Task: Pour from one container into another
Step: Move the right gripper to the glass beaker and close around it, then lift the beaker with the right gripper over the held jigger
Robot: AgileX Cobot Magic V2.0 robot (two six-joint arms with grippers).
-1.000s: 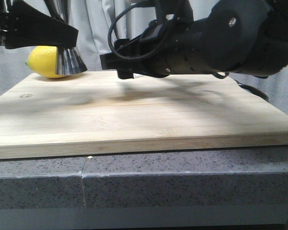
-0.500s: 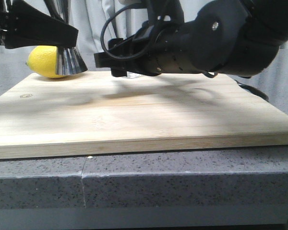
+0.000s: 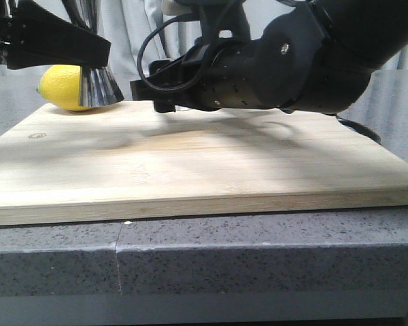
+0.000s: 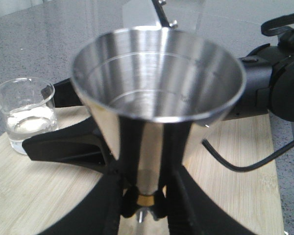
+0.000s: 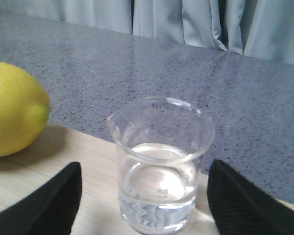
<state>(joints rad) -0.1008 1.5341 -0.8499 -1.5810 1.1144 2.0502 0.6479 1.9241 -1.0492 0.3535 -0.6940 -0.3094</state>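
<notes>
We are noting the left claw (image 4: 142, 205) pinching the steel jigger (image 4: 157, 93) at its gold-banded waist, holding it upright with the wide mouth facing up; the bowl is looking empty, its engraved fill lines bare. In the front view the jigger's lower cone (image 3: 98, 87) is sitting at the far left of the wooden board (image 3: 190, 163), just in front of the lemon (image 3: 62, 87), though we cannot tell whether its base is touching the wood. The glass beaker (image 5: 161, 164) is standing upright on the board near its far edge, partly filled with clear liquid, pouring lip turned toward the lemon side. The right claw (image 5: 142, 200) is spread wide, one finger showing on each side of the beaker and neither touching the glass. We are judging the step in hand to be the grasp on the beaker. To do it well, we are wanting the claw centred so both fingers (image 5: 245, 200) meet the wall together, closing around mid-height rather than up at the flared rim, where glass is likely slipping. The squeeze should be gentle and steady: the beaker looks light and smooth, and a one-sided touch could be skating it across the board or tipping it. We are also wanting the lip left clear of the fingers and facing the jigger, so the later tilt needs no regrip. The grey tabletop (image 3: 258, 258) under the board is offering no catch for spills.
</notes>
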